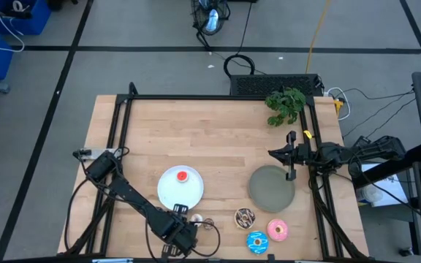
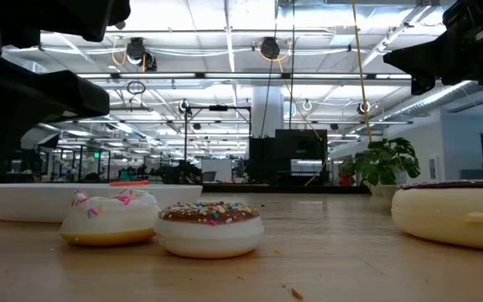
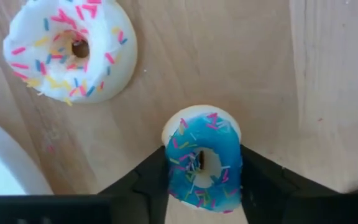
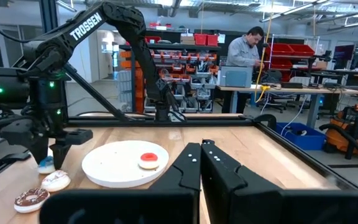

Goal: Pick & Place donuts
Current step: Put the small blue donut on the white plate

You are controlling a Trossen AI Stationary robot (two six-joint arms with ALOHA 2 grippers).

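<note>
A: Two fingers of the left end effector (image 3: 201,186) pinch a small blue donut (image 3: 202,163) near the worktop's (image 1: 218,139) front edge, just beside the white plate (image 1: 168,191).

B: Is the grip sound?

A: Seems so; the ring sits squarely between the fingers, with a white sprinkled donut (image 3: 70,50) close by. I'd lift straight up first so that neighbour isn't nudged.

B: Then where?

A: Probably the white plate, where a red donut (image 1: 183,175) already lies. Carry it over the rim, lower near the bare part, and let go only once it's low.

B: The other arm?

A: Right end effector (image 1: 291,175) waits over the table behind the grey plate (image 1: 265,191), fingers pressed together.
</note>
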